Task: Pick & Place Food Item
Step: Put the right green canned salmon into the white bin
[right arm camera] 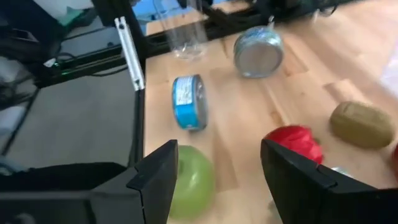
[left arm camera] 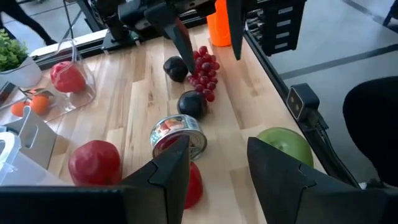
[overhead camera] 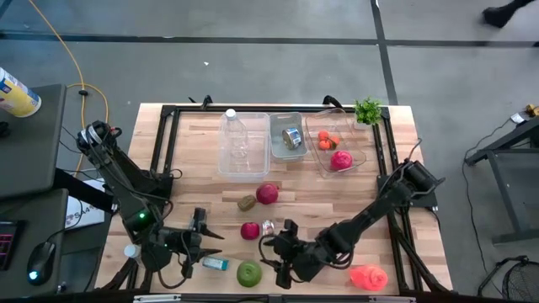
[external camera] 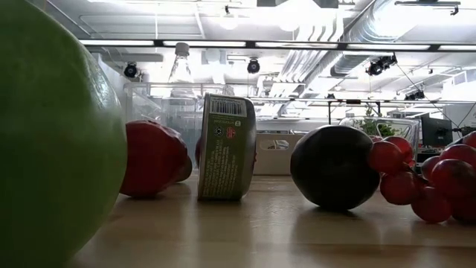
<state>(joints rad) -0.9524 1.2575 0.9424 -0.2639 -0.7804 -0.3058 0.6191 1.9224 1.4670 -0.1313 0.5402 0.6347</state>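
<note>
The round green apple [overhead camera: 249, 273] lies at the near edge of the wooden counter [overhead camera: 210, 181], between the two arms and touched by neither. The left gripper [overhead camera: 208, 238] hangs well above the counter beside it with its fingers spread and nothing between them. The right gripper [overhead camera: 271, 257] is on the other side, its fingers also spread and empty.

At the far side stand two clear plastic containers with a grey one between them. The left one [overhead camera: 244, 147] holds a clear plastic bottle [overhead camera: 233, 130]. The middle one [overhead camera: 287, 137] holds a silver tin can [overhead camera: 292, 138]. The right one [overhead camera: 335, 141] holds small orange fruits [overhead camera: 327, 140] and a red fruit [overhead camera: 341, 160].

The overhead view hides what is under the right arm. The left wrist view shows there a bunch of red grapes [left arm camera: 204, 72] and two dark round fruits [left arm camera: 191, 104]. The right wrist view shows a blue-labelled tin [right arm camera: 188, 101] lying on its side near the apple.
</note>
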